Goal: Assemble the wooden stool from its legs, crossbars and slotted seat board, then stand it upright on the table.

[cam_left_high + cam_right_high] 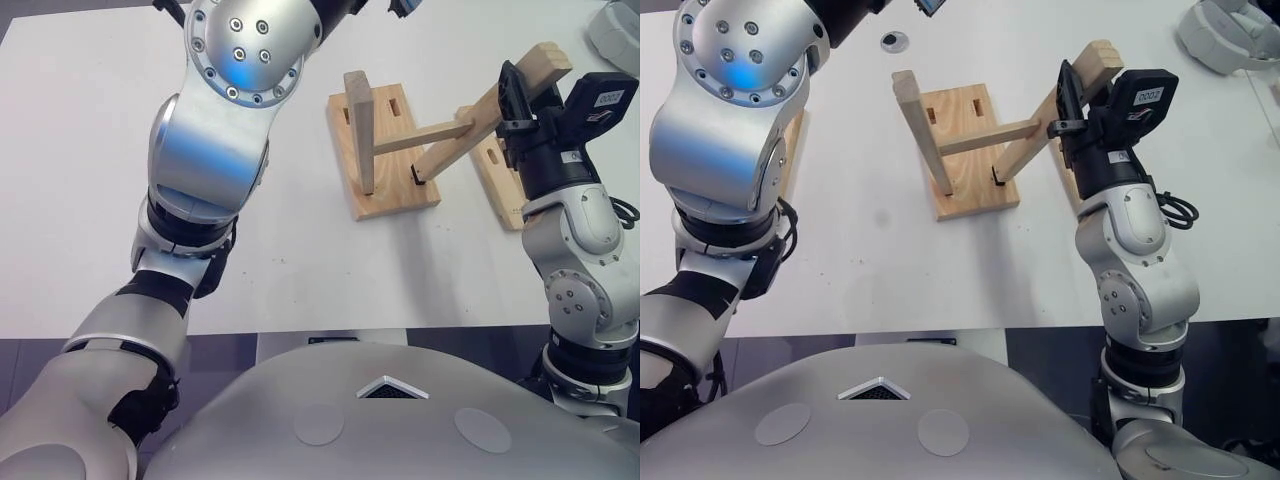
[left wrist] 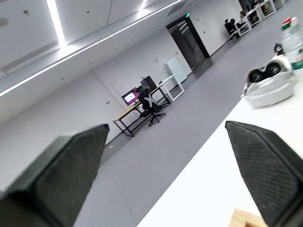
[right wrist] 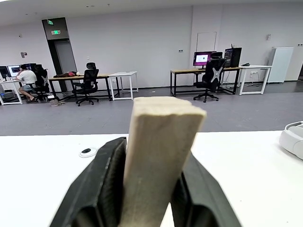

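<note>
The right gripper (image 3: pixel 156 147) is pinched on the upper end of a tilted leg (image 1: pixel 448 152), apparently so that its foot, below the jaws, is steered into a slot of the seat board (image 1: pixel 400 195). 1 crossbar (image 1: pixel 420 138) joins it to a 2nd leg (image 1: pixel 360 130). The left gripper (image 2: pixel 165 137) is held with jaws spread, nothing between them, above a white table (image 1: pixel 80 150) in an office with desks (image 3: pixel 118 75).

Near edge of table (image 1: pixel 320 280) passable; seat board (image 1: pixel 400 195) with upright leg (image 1: pixel 362 135), crossbar (image 1: pixel 420 138) and tilted leg (image 1: pixel 445 158) obstructs far right
</note>
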`<state>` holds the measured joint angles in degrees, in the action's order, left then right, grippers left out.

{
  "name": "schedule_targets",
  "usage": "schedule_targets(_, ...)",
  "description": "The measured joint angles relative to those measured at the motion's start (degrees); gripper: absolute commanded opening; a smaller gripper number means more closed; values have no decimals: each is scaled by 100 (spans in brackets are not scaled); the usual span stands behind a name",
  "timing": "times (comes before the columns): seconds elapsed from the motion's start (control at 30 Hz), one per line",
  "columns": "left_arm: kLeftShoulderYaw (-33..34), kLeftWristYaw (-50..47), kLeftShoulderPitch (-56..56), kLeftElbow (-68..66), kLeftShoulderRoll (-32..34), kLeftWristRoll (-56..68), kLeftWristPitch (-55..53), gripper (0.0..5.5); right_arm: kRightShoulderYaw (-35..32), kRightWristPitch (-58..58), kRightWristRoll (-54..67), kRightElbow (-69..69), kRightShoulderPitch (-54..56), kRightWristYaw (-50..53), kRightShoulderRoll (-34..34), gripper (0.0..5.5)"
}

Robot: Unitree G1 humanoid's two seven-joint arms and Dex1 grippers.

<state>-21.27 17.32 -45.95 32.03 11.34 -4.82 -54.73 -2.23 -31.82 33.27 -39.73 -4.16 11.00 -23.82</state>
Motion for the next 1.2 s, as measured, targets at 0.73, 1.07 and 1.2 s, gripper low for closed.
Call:
schedule_targets(0.73, -2982, 235, 88, -1188, 511, -1499, 894, 452, 315, 3, -878, -167, -65, 335, 774, 119)
schedule_targets(1.07, -3085, 204, 515, -1467, 141, -2243, 1122, 452, 355, 0, -899, -187, -73, 291, 683, 119)
schedule_targets(1.2, -3091, 335, 746, -1193, 190, -2332, 1132, 452, 499, 0, -1074, -213, -34, 310, 590, 122)
